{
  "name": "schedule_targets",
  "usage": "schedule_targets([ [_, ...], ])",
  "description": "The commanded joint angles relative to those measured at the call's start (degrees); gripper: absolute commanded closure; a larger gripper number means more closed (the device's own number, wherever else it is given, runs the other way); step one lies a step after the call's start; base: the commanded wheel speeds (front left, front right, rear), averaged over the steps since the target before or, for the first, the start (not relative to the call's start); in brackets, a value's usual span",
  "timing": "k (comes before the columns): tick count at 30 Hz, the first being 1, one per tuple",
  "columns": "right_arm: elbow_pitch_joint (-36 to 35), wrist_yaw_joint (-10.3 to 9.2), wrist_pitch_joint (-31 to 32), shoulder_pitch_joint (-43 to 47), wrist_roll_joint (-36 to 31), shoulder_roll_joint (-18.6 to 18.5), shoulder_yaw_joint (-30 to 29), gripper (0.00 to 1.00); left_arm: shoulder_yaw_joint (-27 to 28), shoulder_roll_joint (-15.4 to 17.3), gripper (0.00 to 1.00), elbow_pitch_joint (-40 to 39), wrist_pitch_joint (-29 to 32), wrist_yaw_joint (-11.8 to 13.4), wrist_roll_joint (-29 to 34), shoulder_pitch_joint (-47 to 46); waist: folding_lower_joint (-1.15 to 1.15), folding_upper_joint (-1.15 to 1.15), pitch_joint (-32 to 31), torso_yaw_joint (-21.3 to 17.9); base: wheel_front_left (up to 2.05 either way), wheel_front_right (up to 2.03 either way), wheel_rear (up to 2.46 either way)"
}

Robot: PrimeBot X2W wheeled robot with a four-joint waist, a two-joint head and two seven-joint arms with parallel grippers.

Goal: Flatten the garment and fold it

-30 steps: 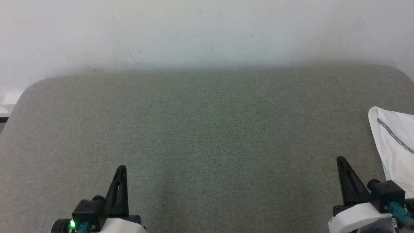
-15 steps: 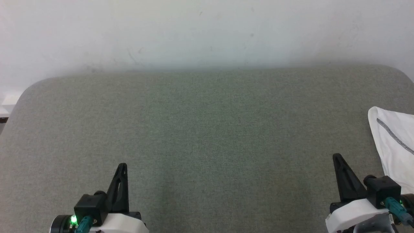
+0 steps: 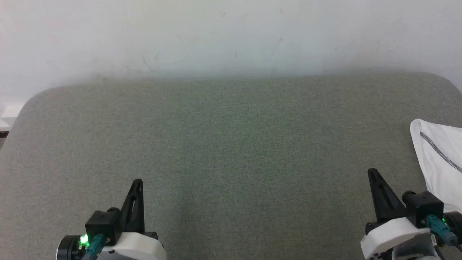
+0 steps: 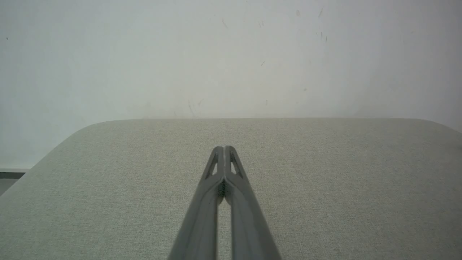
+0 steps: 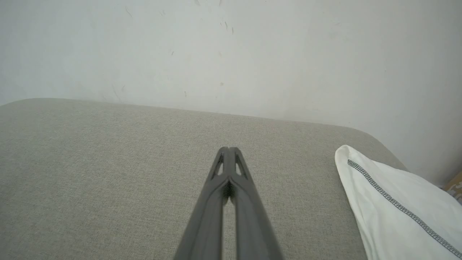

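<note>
The garment (image 3: 442,159) is white with a grey stitched seam and lies at the right edge of the grey cushioned surface (image 3: 231,144); most of it runs out of the head view. In the right wrist view the garment (image 5: 393,213) lies to the right of my fingers. My right gripper (image 3: 371,172) hovers just left of the cloth, shut and empty, fingertips pressed together (image 5: 228,148). My left gripper (image 3: 137,182) is at the lower left, far from the cloth, also shut with nothing in it (image 4: 224,148).
A white wall (image 3: 231,36) rises directly behind the cushioned surface. The surface has rounded far corners, and its left edge drops off near a pale ledge (image 3: 9,113).
Both grippers have crept slightly forward over the surface, the right one also a little to the left. The garment has stayed where it was.
</note>
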Motion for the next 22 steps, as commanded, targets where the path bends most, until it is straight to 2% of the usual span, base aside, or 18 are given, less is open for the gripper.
schedule_targets([
  [1, -0.3, -0.08, 0.3, -1.0, -0.3, 0.1, 0.4, 1.00, 0.4, -0.2, 1.00, 0.3, 0.3, -0.5, 1.1, -1.6, 0.00, 0.00, 0.0, 0.0, 0.00, 0.00, 0.00],
  [22, -0.8, -0.10, 2.6, -2.3, -0.4, 0.1, 1.6, 1.00, 1.1, -0.7, 1.00, 1.6, 2.8, -1.2, 2.8, -3.8, 0.00, 0.00, -0.1, -0.1, 0.00, 0.00, 0.00],
])
